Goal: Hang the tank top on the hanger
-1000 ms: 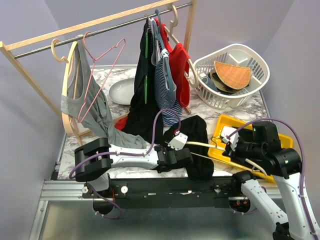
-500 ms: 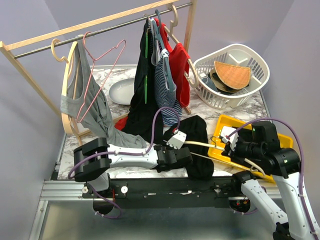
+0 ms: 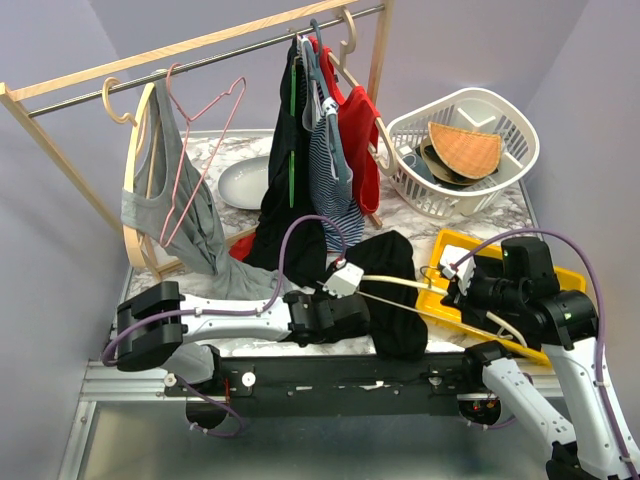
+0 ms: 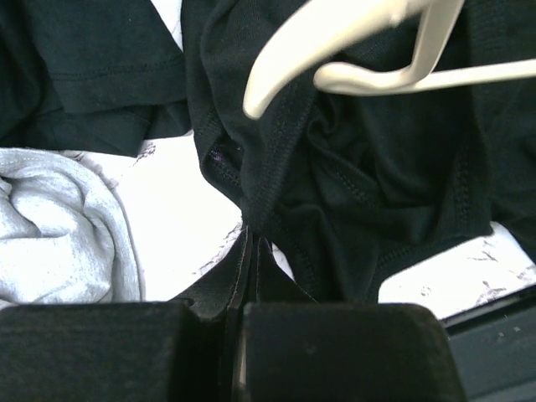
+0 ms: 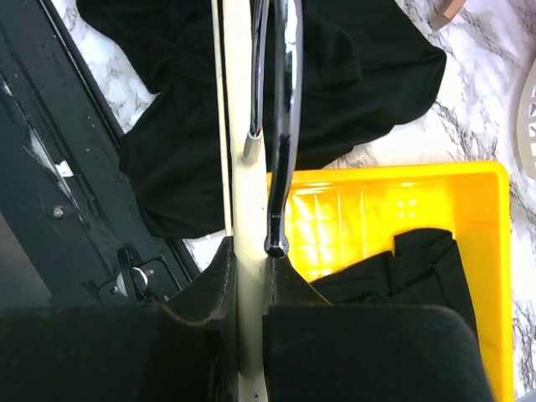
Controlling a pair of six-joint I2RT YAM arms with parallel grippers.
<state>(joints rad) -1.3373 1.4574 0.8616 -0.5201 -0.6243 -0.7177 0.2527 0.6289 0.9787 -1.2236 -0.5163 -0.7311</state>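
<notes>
The black tank top (image 3: 398, 325) lies crumpled on the marble table near its front edge. My left gripper (image 3: 340, 312) is at its left side, shut on a hem of the fabric; the left wrist view shows the jaws (image 4: 251, 244) pinching the tank top (image 4: 377, 167). The cream hanger (image 3: 400, 287) hovers across the garment, one curved arm end (image 4: 335, 33) above the folds. My right gripper (image 3: 455, 287) is shut on the hanger (image 5: 243, 126) near its dark metal hook (image 5: 280, 126), over the yellow tray's left edge.
A yellow tray (image 3: 565, 272) with a black cloth sits under the right arm. A white basket (image 3: 520, 150) stands at the back right. The rack (image 3: 200, 45) carries several garments, a pink wire hanger (image 3: 205, 140) and a grey top (image 3: 180, 215). A plate (image 3: 245, 180) lies behind.
My left gripper has closed on the tank top's hem and the left arm has drawn back to the left with it. The right arm and hanger barely moved.
</notes>
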